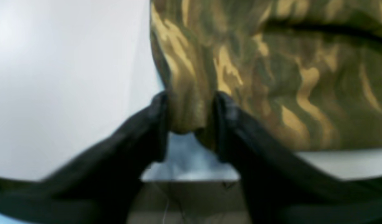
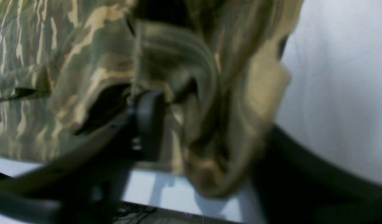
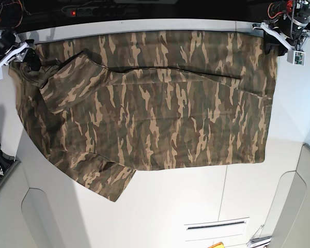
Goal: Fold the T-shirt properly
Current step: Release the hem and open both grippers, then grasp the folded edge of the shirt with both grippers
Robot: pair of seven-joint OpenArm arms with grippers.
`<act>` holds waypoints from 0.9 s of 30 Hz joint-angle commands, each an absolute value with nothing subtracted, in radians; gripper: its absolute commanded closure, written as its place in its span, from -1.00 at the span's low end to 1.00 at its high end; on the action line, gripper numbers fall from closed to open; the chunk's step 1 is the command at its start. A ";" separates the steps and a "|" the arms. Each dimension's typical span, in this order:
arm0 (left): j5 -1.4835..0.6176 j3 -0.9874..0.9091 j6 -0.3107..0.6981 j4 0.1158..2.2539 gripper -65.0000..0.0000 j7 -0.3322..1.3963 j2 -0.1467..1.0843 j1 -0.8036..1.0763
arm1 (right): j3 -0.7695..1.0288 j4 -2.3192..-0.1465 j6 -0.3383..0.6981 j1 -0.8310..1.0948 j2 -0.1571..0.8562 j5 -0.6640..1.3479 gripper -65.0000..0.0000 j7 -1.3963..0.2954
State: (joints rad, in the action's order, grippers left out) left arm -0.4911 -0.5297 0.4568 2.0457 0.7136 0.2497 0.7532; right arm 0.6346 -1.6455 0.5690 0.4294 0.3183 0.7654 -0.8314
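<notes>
Both grippers, left gripper [image 1: 188, 107] and right gripper [image 2: 206, 124], parted yet straddling T-shirt [image 3: 155, 103] corners; better lifted clear without dragging the cloth.

Base view looks straight down; both wrist views sit close against T-shirt [image 3: 160, 103] edges.

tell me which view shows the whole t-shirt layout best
The base view: the whole T-shirt lies spread on the white table, one sleeve folded in. The left wrist view shows only blurred cloth between the left gripper fingers; the right wrist view shows bunched folds by the right gripper.
</notes>
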 commanded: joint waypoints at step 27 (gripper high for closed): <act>-0.611 -0.708 0.509 1.815 -0.09 0.654 0.403 0.363 | 0.566 -1.291 0.546 -0.111 0.437 0.541 0.00 -0.551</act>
State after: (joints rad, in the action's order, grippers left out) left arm -0.6029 -0.7017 0.5133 1.7943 0.6788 0.3847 0.3679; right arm 0.5594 -1.2697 0.5499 -0.0948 0.4152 0.5255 -0.5777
